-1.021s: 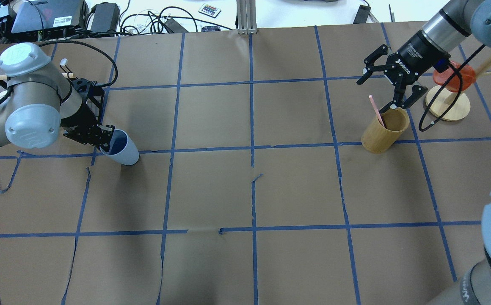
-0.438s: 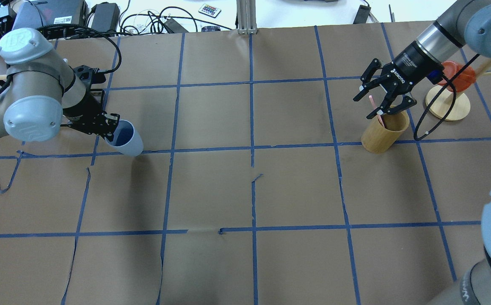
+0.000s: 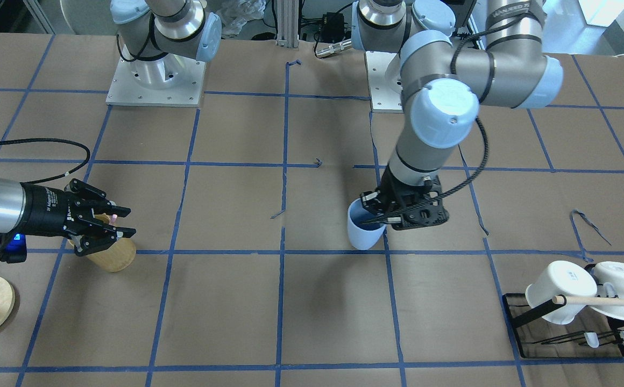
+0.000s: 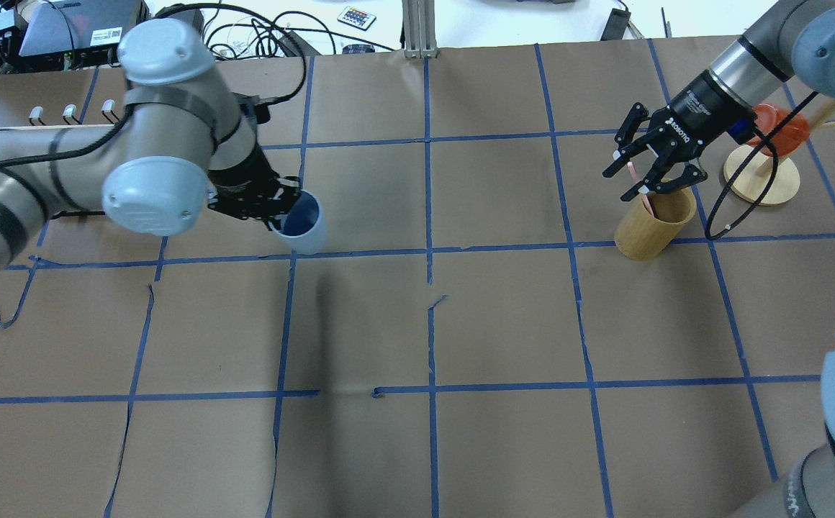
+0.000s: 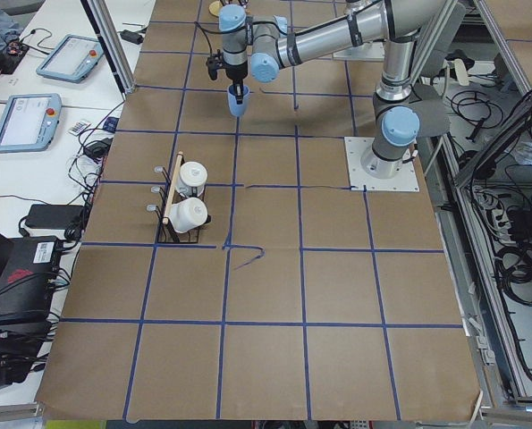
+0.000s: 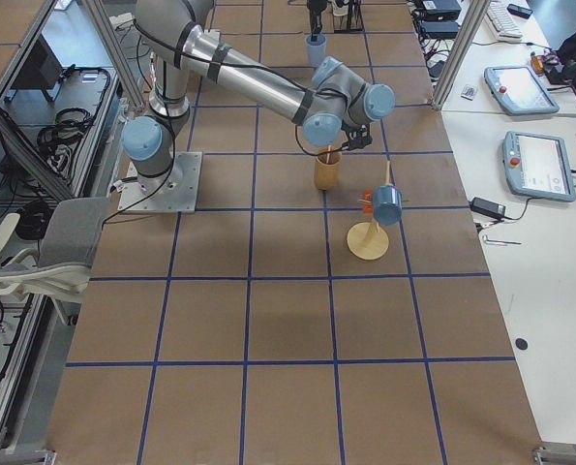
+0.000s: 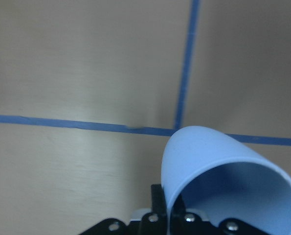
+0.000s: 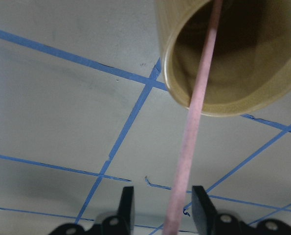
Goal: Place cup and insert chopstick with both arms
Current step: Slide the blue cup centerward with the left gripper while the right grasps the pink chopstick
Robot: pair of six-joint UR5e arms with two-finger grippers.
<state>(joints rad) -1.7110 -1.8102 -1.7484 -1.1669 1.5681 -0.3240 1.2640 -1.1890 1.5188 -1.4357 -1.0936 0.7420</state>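
Above the counter [image 4: 497,324], the left gripper [image 4: 282,214], clamped on the rim of the cup [image 4: 304,224], should lower it level; the right gripper [image 4: 646,175], jaws apart around the chopstick [image 4: 638,181] in the wooden holder [image 4: 651,224], should close squarely.

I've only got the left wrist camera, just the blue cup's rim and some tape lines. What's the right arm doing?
Observer: The right gripper is open over the holder, one finger on each side of the chopstick.
Operator: Where's the chopstick's lower end?
Observer: Inside the holder; it leans against the rim.
Operator: Is my cup off the table?
Observer: It seems so. In the front view the left gripper pinches the rim of the cup, and the cup's shadow falls apart from it on the table.
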